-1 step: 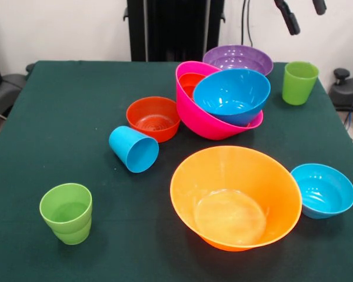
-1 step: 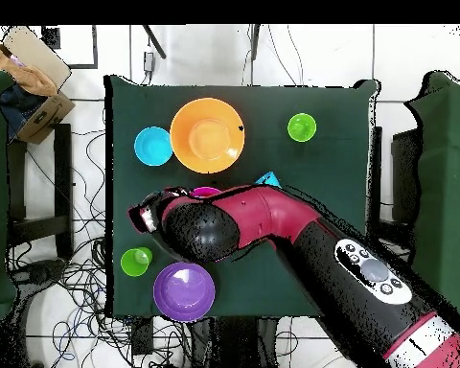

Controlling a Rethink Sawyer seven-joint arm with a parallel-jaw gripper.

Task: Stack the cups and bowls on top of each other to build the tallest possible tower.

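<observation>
Front view: only the gripper [image 1: 303, 14] tips show, two dark fingers at the top right edge, spread apart with nothing between them, so the claw stands open, above the purple bowl [image 1: 238, 59] and the upper-right green cup [image 1: 299, 82].

Overhead view: the red and black arm [image 2: 272, 222] lies across the middle of the table [image 2: 339, 259] and hides the pile; only a sliver of pink [image 2: 206, 192] and a corner of the sky blue cup [image 2: 267, 178] show past it. The fingers cannot be made out here.

The front view shows what the arm covers. The tower [image 1: 220, 100], upper centre, is the large pink bowl [image 1: 203, 120] tilted, with a red-orange bowl [image 1: 189, 83] nested inside and a blue bowl [image 1: 230, 94] resting on top, leaning right. The purple bowl stands just behind it, touching or nearly so; cannot tell which.

Count, front view:
- Bowls: seven. Pink, red-orange inside it, blue on it, purple, small red-orange bowl [image 1: 153, 117] left of the pile, large orange bowl [image 1: 235, 197] at lower centre, small blue bowl [image 1: 322, 190] just beside its right rim.
- Cups: three. Sky blue cup [image 1: 134, 148] on its side, mouth toward the lower right, near the small red-orange bowl. One green cup upright at upper right. Lower-left green cup [image 1: 67, 212] upright, well apart from the rest.

Overhead count: four bowls partly or fully seen, two green cups [image 2: 301, 126], [image 2: 135, 261].
</observation>
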